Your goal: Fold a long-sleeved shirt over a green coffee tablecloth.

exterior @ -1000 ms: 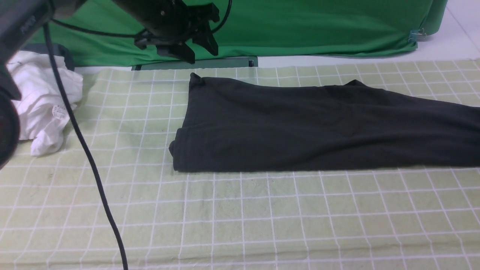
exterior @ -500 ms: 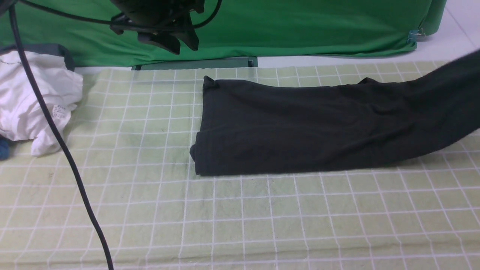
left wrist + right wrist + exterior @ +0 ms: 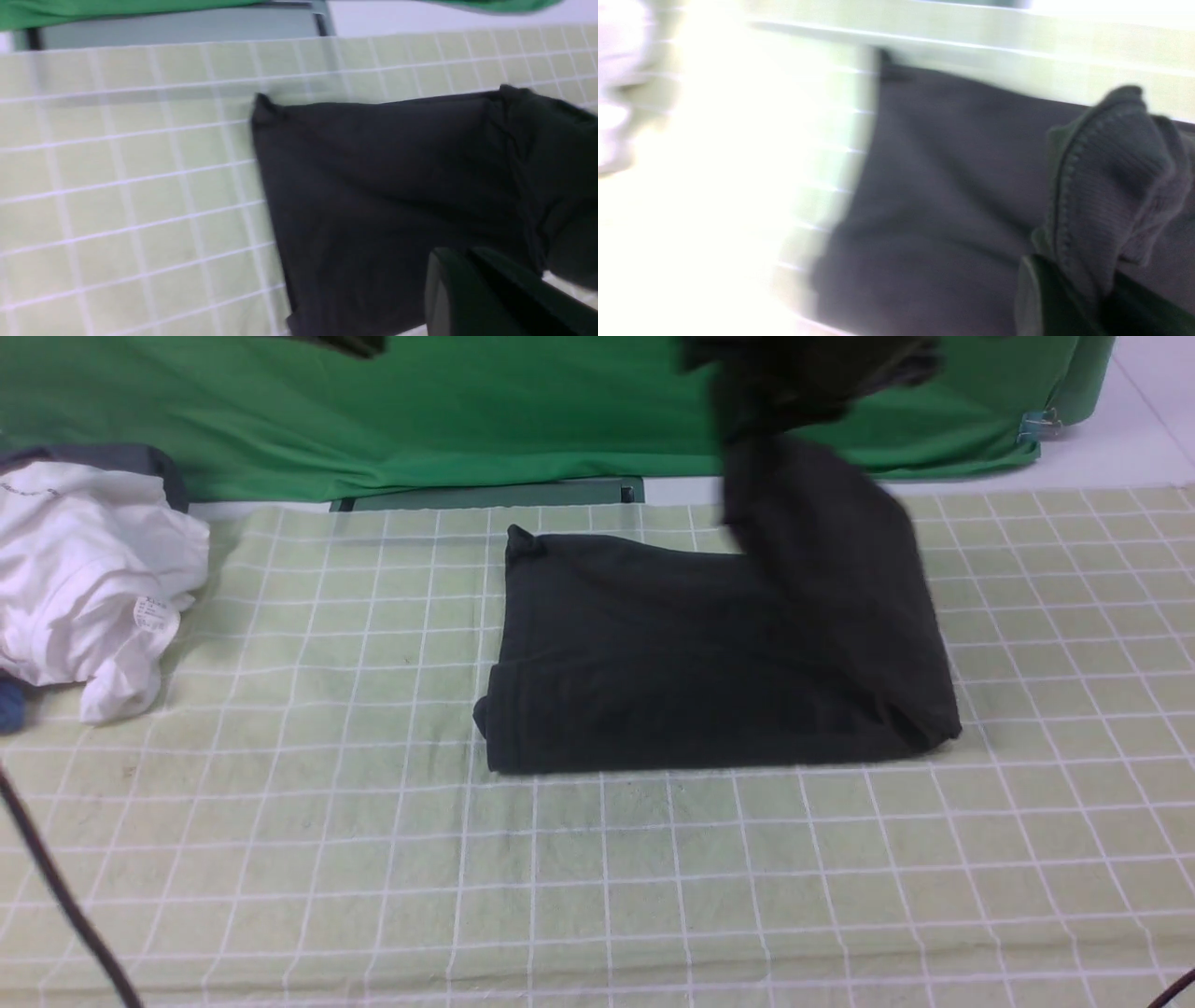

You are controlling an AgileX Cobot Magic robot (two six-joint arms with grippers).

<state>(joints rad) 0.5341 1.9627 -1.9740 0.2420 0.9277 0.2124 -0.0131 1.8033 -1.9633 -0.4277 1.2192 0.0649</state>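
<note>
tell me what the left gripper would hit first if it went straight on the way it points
Most likely the long-sleeved shirt: the left gripper points at the black cloth lying on the green coffee tablecloth, with nothing visible between. Depth is hard to judge.

Front view faces forward over tablecloth (image 3: 653, 877); both wrist views close, share shirt (image 3: 373, 186).

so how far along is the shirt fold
Done: the long-sleeved shirt lies as a narrowed band on the green coffee tablecloth. In hand: the right end effector grips its right end, raised above the band. Left: lay that end flat and let go.
</note>
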